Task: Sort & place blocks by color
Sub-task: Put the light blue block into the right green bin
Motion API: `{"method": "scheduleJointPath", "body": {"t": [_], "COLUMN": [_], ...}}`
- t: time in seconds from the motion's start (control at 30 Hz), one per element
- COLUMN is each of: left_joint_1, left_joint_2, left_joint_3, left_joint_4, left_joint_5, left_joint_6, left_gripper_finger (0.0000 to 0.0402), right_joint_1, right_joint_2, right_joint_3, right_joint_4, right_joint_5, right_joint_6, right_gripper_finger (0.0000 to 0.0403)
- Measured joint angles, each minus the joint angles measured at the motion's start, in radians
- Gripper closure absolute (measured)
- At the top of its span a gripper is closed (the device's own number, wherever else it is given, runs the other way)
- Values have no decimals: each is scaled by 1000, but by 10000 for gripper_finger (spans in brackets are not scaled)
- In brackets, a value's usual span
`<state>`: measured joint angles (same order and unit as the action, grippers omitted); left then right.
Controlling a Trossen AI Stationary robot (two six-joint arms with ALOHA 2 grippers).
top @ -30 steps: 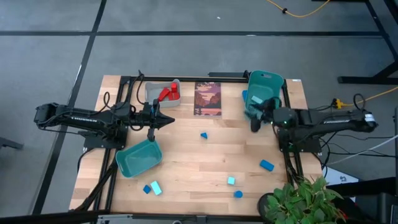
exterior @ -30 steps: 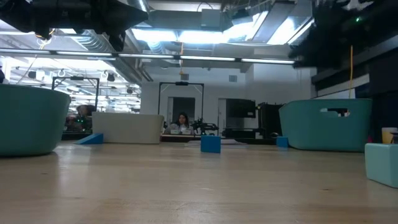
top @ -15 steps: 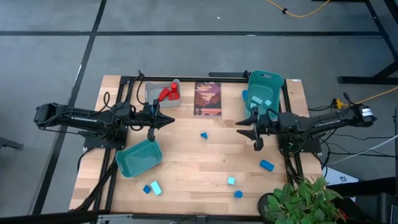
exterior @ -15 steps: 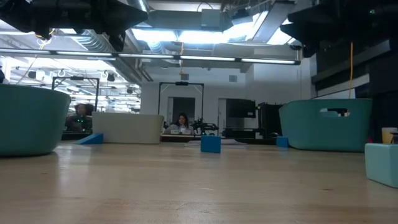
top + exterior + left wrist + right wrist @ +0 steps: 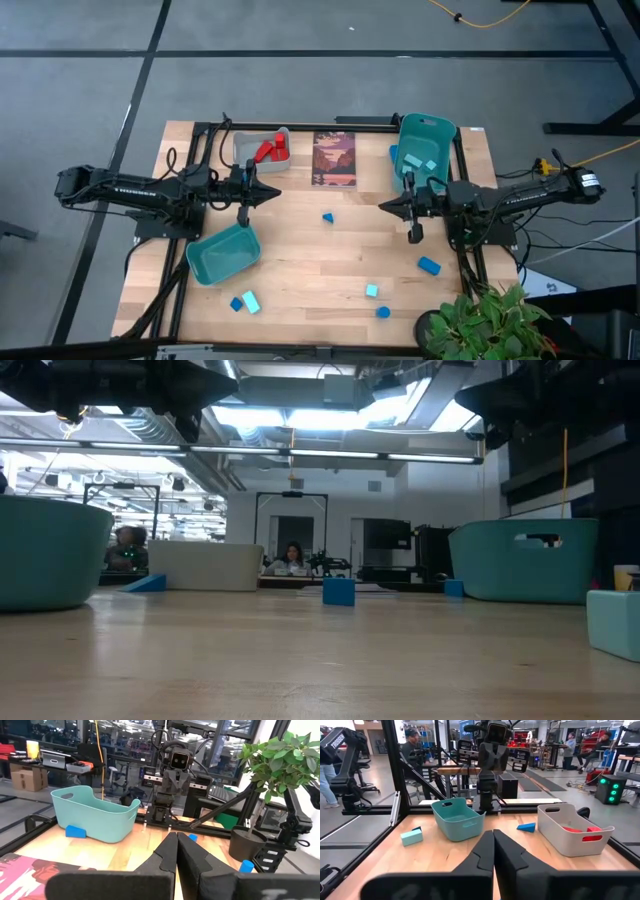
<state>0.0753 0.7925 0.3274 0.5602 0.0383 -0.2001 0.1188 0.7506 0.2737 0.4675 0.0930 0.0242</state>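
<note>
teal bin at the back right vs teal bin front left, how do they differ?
Contents: the teal plastic bin at the back right holds light cyan blocks; the teal plastic bin at the front left looks empty.
Position: the back-right bin sits by the table's far edge next to the right hand; the front-left bin sits nearer, just this side of the left hand.
Both share colour and shape.

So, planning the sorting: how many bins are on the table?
3, in the high view: one teal bin top right, a second teal bin lower left, a grey bin top left holding red blocks.
</note>
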Motion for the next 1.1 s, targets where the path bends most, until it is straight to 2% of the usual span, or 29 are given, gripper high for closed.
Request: {"method": "scheduleJointPath", "body": {"t": [0.47, 0.57, 0.87, 0.97, 1.1], "left_joint_1": [0, 0, 0, 0, -12], "left_joint_2": [0, 0, 0, 0, 0], "left_joint_3": [0, 5, 31, 31, 33], "left_joint_4": [17, 7, -3, -7, 1], "left_joint_5": [1, 6, 0, 0, 35], "left_joint_6": [-4, -5, -7, -7, -37], "left_gripper_finger": [397, 372, 255, 234, 228], "right_joint_1": [0, 0, 0, 0, 0], "right_joint_2": [0, 0, 0, 0, 0], "right_joint_3": [0, 0, 0, 0, 0], "right_joint_4": [0, -1, -2, -2, -10], "right_joint_5": [0, 0, 0, 0, 0], "right_joint_6": [9, 22, 25, 25, 27], "right_gripper_finger": [401, 402, 402, 402, 402]}}
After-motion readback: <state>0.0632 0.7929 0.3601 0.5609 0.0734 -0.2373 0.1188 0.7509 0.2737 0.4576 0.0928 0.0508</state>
